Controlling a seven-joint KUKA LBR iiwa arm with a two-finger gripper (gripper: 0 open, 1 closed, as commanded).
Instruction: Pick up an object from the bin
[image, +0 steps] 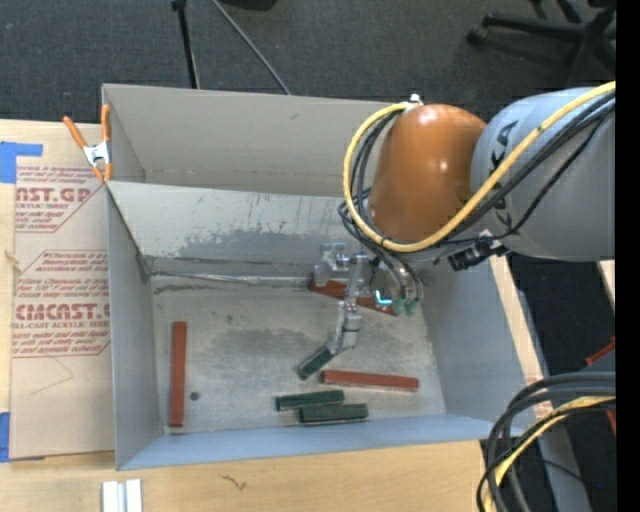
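A grey metal bin (130, 300) seen from above, with a robot arm reaching in from the right, an orange cover (425, 170) on its wrist. The claw (344, 342) is down over the middle of the bin floor, closed on the upper end of a short dark green bar (314, 366), which slants down to the left. Just beside it, towards the front right corner, lies a red bar (370, 380). Two more dark green bars (322, 407) lie side by side along the front wall. A long red bar (177, 372) lies along the left wall.
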